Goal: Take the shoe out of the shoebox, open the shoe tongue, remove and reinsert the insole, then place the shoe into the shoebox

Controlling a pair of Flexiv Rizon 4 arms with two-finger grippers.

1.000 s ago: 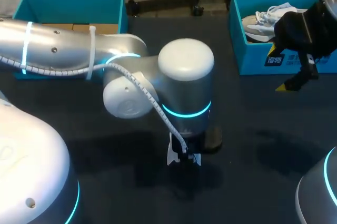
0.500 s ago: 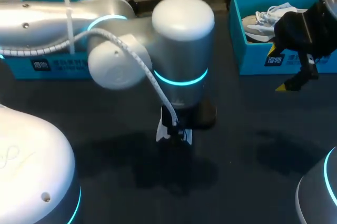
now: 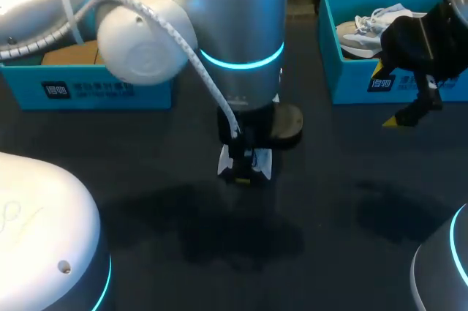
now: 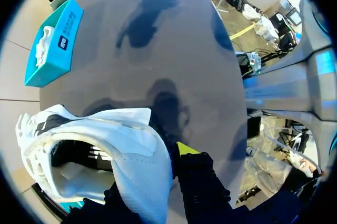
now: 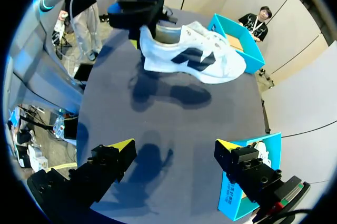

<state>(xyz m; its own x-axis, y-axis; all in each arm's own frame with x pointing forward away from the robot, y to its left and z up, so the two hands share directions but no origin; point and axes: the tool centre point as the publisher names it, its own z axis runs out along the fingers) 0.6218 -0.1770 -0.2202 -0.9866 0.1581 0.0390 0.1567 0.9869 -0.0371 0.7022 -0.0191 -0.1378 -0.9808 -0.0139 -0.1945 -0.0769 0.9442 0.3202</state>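
Observation:
A white shoe (image 5: pixel 196 55) with a dark side mark hangs above the dark table, casting a shadow beneath it. My left gripper (image 5: pixel 149 28) is shut on its heel. In the left wrist view the heel collar (image 4: pixel 138 153) sits between the fingers, with one yellow fingertip (image 4: pixel 184 147) showing. From the head view my left arm covers most of the shoe (image 3: pixel 264 164), and its gripper (image 3: pixel 245 170) is at mid table. My right gripper (image 5: pixel 174 146) stands open and empty, near the right shoebox (image 3: pixel 351 84), also seen as right gripper (image 3: pixel 409 116).
The right teal shoebox holds a second pale shoe (image 3: pixel 362 33). A second teal box (image 3: pixel 88 90) stands at the back left with brown card inside. A dark round shape just behind my left gripper moves with it. The tabletop (image 3: pixel 344 201) is dark.
My left arm has risen, carrying the shoe with it. The right arm has not moved.

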